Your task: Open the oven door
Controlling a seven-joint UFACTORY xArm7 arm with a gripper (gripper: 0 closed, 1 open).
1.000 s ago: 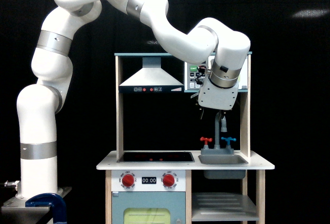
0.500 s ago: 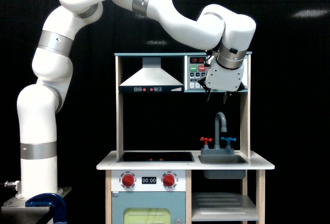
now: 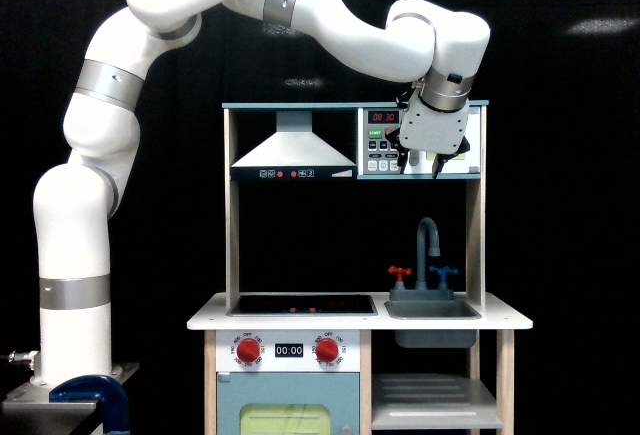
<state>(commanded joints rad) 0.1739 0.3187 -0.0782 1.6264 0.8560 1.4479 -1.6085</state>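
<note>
Glossy white rounded arm (image 3: 300,15), silver joint bands, grey pincer (image 3: 420,162)

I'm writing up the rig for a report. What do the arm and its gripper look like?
The arm is glossy white, built of rounded tubular segments joined by brushed silver bands. At its base a blue clamp sits on a grey plate. The gripper has a light grey angular body below a silver and black wrist ring, ending in short dark fingers. No loose cables show.
</note>
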